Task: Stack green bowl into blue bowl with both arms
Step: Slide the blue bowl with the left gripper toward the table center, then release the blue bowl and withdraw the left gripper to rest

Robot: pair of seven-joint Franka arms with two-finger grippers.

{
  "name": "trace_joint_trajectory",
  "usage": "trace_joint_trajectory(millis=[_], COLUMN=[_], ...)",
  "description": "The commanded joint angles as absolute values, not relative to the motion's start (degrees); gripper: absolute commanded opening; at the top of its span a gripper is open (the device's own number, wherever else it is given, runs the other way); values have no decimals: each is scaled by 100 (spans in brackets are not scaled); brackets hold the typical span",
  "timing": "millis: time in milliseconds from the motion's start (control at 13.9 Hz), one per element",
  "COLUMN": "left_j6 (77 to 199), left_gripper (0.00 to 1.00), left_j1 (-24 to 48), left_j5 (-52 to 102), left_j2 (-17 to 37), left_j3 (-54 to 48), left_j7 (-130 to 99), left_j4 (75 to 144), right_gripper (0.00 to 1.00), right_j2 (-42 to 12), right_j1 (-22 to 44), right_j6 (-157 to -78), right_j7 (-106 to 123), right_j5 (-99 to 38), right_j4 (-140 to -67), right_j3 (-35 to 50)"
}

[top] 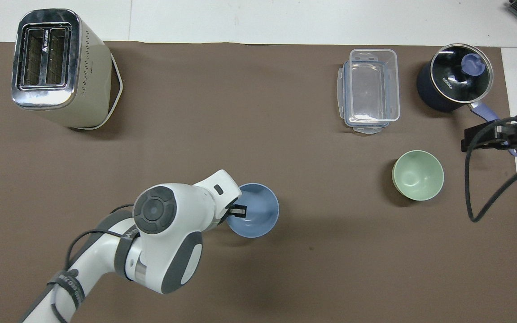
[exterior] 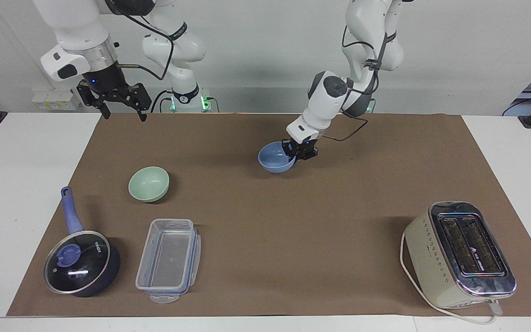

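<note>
My left tool (exterior: 298, 154) is clamped on the rim of the blue bowl (exterior: 274, 158), held raised over the middle of the brown mat (exterior: 293, 221). My right tool (exterior: 122, 108) waits with fingers apart at the frame's upper left. The green bowl (exterior: 149, 184) sits on the mat at centre left, near a clear container (exterior: 168, 260).

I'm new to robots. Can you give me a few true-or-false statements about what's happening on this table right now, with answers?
1. The left gripper is shut on the blue bowl's rim. True.
2. The green bowl sits inside the blue bowl. False: it stands alone on the mat, beside the clear container.
3. The right gripper holds nothing. True: it waits, open.
4. The saucepan's lid is off. False: the lid is on.
5. The toaster lies on its side. False: it stands upright.
</note>
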State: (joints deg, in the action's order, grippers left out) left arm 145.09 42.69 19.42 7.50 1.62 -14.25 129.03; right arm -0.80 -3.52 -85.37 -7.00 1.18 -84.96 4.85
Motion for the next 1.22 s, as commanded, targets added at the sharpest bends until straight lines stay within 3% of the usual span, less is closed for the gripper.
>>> trace_joint_trajectory(millis=[0,72,502,861,1148], left_j6=[15264,15293,13979,12789,12288], left_gripper=[50,100,100,100,100], left_j1=[4535,4492,3615,2568,1900], left_j5=[2048,2048,1978,1426,942], left_j2=[1220,1222,686,721,756], left_j3=[290,290,360,352,343], left_j7=[-1424,-1485,-1732,-1670,-1626], left_j4=[12911,12824,12324,11462,11040], right_gripper=[100,100,100,100,100], right_j2=[-26,-26,0,237,211], right_j1=[-466,-466,-457,-614,-931], right_j6=[-8596,-8604,-8823,-9517,-10745], right_j7=[-519,-527,-536,-327,368], right_j5=[9,9,0,0,-9], right_j4=[-8578,-8578,-8692,-9543,-10605], right_j3=[501,501,510,501,492])
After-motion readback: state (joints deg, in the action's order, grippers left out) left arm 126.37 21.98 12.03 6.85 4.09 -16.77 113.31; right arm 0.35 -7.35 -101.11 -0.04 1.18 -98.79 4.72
